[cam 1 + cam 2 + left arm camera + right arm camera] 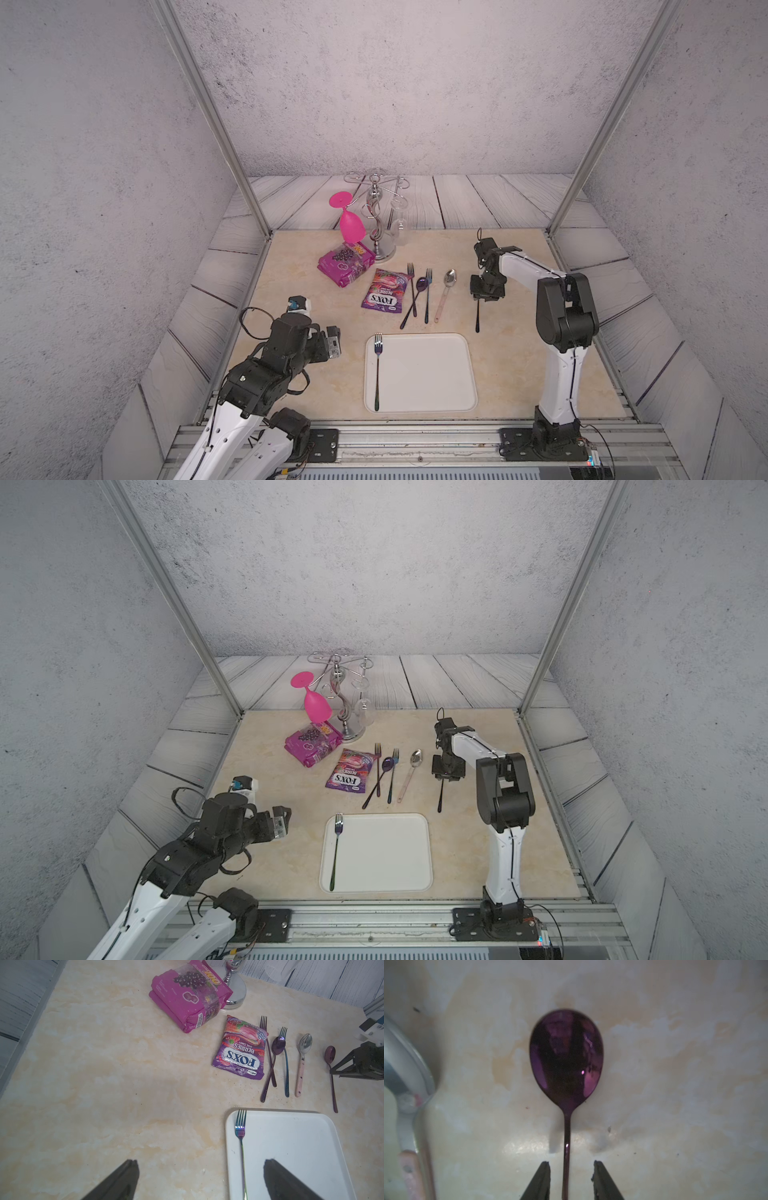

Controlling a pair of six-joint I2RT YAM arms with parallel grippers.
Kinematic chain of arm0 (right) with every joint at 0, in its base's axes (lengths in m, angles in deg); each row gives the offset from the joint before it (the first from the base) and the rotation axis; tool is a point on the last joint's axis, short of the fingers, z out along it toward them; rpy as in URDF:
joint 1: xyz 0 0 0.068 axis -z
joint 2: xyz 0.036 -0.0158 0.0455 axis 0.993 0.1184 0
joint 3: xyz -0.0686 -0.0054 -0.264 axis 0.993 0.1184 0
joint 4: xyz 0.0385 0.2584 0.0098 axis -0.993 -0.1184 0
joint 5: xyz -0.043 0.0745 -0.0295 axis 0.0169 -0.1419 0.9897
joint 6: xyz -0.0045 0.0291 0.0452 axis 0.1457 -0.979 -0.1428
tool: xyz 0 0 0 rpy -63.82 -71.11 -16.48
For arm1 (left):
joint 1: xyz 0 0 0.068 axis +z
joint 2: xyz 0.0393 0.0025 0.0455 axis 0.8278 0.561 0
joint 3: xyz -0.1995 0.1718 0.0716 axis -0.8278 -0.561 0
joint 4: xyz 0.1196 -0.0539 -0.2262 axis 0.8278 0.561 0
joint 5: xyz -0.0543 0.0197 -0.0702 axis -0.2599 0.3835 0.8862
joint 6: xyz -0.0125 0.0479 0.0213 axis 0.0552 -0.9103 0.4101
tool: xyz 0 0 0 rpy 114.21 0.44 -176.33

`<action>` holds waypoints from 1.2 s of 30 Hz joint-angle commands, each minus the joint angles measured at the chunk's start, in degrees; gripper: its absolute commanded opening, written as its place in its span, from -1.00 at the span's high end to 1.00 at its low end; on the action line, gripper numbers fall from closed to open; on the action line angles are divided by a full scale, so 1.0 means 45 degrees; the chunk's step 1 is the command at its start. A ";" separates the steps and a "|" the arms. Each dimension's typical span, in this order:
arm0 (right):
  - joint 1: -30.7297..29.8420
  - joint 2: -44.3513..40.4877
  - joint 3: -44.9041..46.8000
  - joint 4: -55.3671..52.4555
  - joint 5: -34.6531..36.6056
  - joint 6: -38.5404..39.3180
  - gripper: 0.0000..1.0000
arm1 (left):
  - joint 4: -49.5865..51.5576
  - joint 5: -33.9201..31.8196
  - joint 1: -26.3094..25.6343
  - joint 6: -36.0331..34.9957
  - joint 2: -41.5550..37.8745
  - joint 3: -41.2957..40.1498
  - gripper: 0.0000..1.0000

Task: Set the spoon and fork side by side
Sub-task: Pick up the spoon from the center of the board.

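Though dark-bowled, glossy purple spoon (566,1057), slim straight handle.

**A:** What is the spoon (566,1057) made of?

**B:** Polished metal, dark purple. It is glossy enough that its bowl mirrors things.

**A:** And the fork (240,1133) on the tray (291,1157)?

**B:** Also metal, with a rainbow sheen. The tray looks like smooth, matt white plastic.

**A:** The desk (104,1084)?

**B:** It is smooth and cream, marbled like stone, with a soft shine.

**A:** The candy bag (241,1049) and the pink pack (187,997)?

**B:** Both are glossy, crinkled plastic film.

**A:** What about the rest?

**B:** The glass stand (236,993) is bright chromed metal. The pink goblet (351,226) looks like plastic. The silver spoon (305,1043) has a shiny steel bowl and a matt pink handle.
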 commanded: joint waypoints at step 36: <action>0.0218 -0.3383 0.2043 -0.0037 -0.0489 -0.1050 1.00 | 0.0199 -0.0627 0.0046 -0.0076 -0.0313 0.0085 -0.99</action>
